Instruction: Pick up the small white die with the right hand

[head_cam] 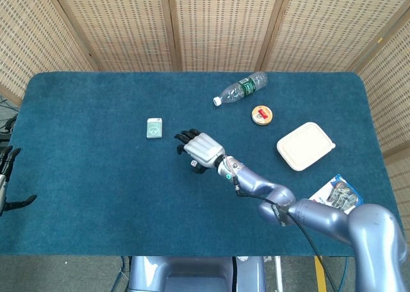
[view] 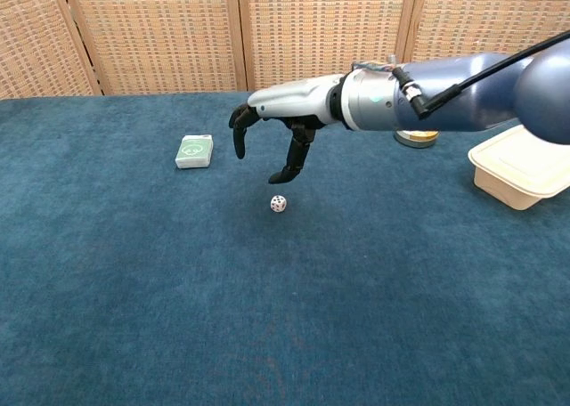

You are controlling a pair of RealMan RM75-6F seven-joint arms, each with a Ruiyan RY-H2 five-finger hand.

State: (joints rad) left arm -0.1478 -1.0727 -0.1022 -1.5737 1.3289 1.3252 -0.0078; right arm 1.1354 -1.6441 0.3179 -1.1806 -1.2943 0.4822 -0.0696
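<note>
The small white die (view: 279,204) lies on the blue table cloth near the middle of the table; in the head view the die (head_cam: 193,164) shows beside my right thumb. My right hand (view: 276,121) hovers close to it, fingers apart and pointing down, thumb tip a little above the die, holding nothing. From the head view my right hand (head_cam: 200,150) sits just beside the die. My left hand (head_cam: 6,177) shows at the far left edge, fingers spread, empty.
A green card box (view: 194,150) lies left of the die. A plastic bottle (head_cam: 240,88) lies on its side at the back, with a round tin (head_cam: 262,115) and a white lidded container (view: 525,164) to the right. A small packet (head_cam: 336,191) lies at the front right.
</note>
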